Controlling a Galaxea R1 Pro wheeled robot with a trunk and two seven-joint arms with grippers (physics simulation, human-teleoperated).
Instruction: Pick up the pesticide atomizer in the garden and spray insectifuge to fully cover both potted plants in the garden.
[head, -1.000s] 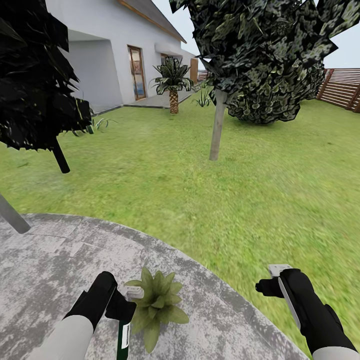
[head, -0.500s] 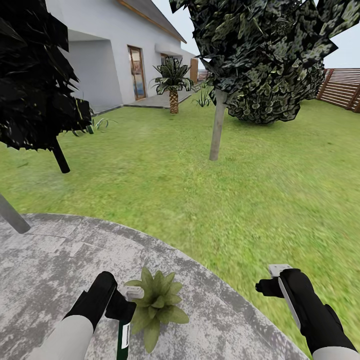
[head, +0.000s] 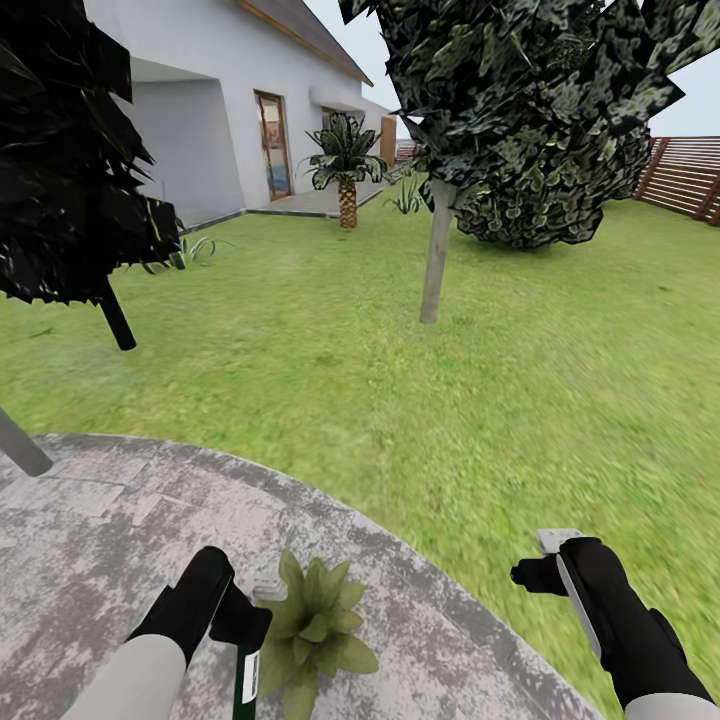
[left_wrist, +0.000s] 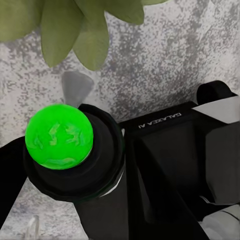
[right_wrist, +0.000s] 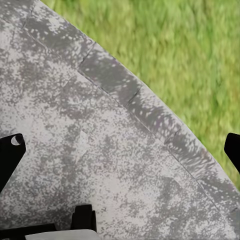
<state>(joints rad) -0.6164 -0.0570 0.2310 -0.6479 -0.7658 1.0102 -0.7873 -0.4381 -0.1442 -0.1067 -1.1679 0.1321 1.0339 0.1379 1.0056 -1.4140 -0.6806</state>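
Observation:
My left gripper (head: 248, 612) is shut on the pesticide atomizer (head: 246, 682), a dark green bottle with a white label that hangs down at the bottom of the head view. In the left wrist view its black trigger top carries a bright green round nozzle (left_wrist: 60, 136). Right beside the bottle stands a potted plant (head: 315, 628), a rosette of pointed green leaves on the stone patio (head: 110, 540); its leaves (left_wrist: 75, 25) lie just past the nozzle. My right gripper (head: 540, 562) hovers open over the patio edge, with nothing between its fingertips (right_wrist: 11, 147).
Green lawn (head: 480, 400) stretches beyond the round patio. A thin tree trunk (head: 435, 250) stands mid-lawn, a dark tree (head: 115, 315) and a grey pole (head: 20, 448) at left. A white house (head: 200, 110), a palm (head: 347, 190) and a brown fence (head: 685, 175) lie far off.
The whole view has shifted slightly, so the camera moved; the plant sits a little lower in the picture. Both arms keep their pose, and the left still holds the atomizer.

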